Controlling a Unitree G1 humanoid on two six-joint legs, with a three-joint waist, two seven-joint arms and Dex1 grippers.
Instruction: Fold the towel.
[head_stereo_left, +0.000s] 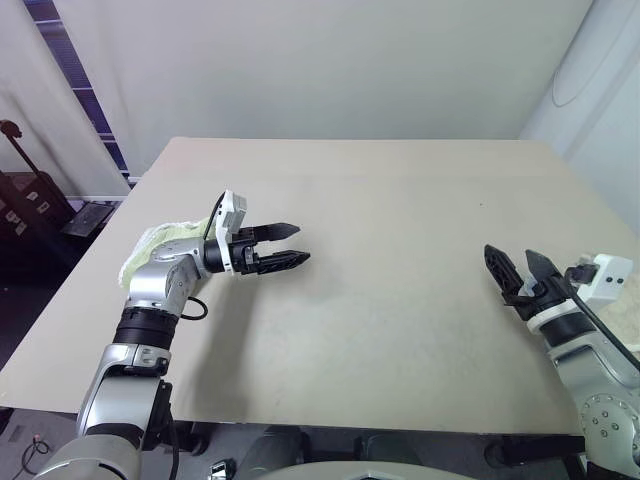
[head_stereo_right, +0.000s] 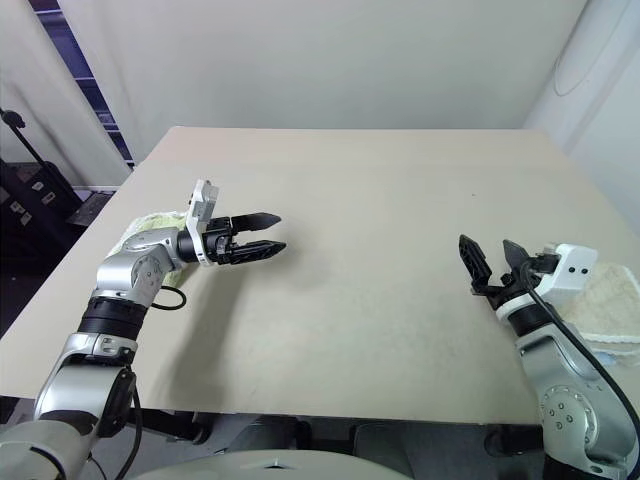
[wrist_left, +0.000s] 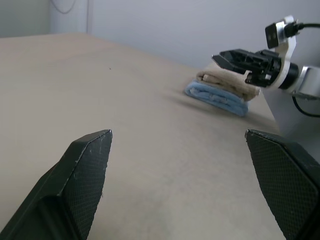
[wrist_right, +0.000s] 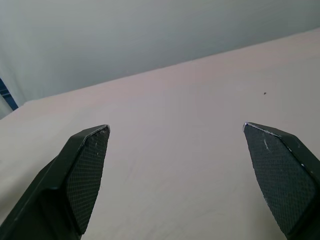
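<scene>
The surface (head_stereo_left: 400, 250) is a wide beige board, bare across its middle. The left hand (head_stereo_left: 290, 245) hangs just above it on the robot's left side, pointing level toward the right, its two black fingers spread wide with nothing between them. Behind that arm, at the left edge of the surface, lies a light green folded towel (head_stereo_left: 160, 240). The right hand (head_stereo_left: 515, 270) is on the robot's right side near the front edge, pointing forward over the board, its fingers likewise standing wide apart and holding nothing. The towel (wrist_left: 227, 82), beige-tan terry cloth, lies folded at the right edge of the surface just beside and behind the right hand; in the left wrist view it rests on top of a light blue folded towel (wrist_left: 215, 97), the two stacked and touching. In the right eye view part of the beige cloth shows just right of the right wrist. Neither hand touches any of the cloths.
</scene>
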